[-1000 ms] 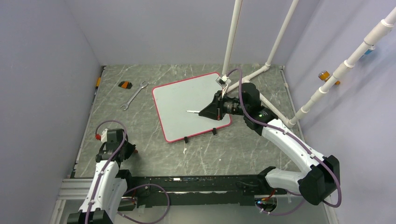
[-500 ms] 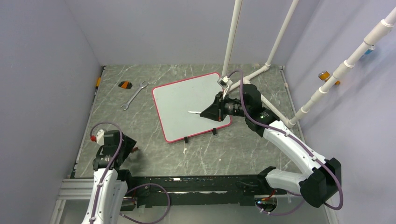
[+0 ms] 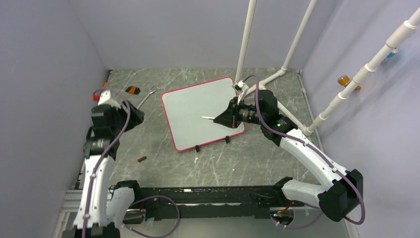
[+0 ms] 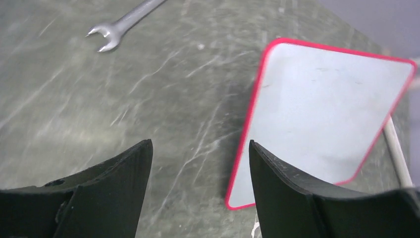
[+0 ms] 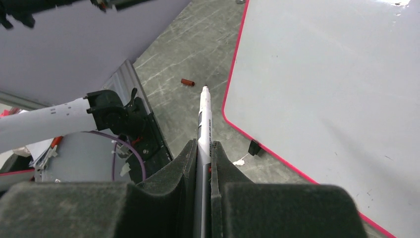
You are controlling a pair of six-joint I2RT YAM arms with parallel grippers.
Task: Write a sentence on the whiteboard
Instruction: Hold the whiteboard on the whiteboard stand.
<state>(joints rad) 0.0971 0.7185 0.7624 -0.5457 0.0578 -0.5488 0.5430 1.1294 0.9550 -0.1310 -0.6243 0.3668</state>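
Note:
The whiteboard (image 3: 195,111) lies flat mid-table, pale grey with a red-pink frame and two black feet on its near edge. No sentence shows on its surface in any view. My right gripper (image 3: 216,119) hovers over the board's right part, shut on a white marker (image 3: 206,118) whose uncapped tip points left. In the right wrist view the marker (image 5: 204,116) sticks out between the closed fingers (image 5: 185,163), beside the whiteboard (image 5: 322,74). My left gripper (image 3: 134,116) hangs left of the board, open and empty. From its wrist the left gripper (image 4: 198,148) looks down on the whiteboard (image 4: 322,114).
A small red cap (image 3: 142,159) lies on the table near the front left, also seen as the cap (image 5: 187,82). A steel wrench (image 3: 143,100) and a small orange-black object (image 3: 131,89) lie at the far left. White pipes (image 3: 277,79) rise behind the board.
My left gripper opened, rose and swung away toward the far left, leaving the red cap on the table. The right gripper with the marker barely shifted.

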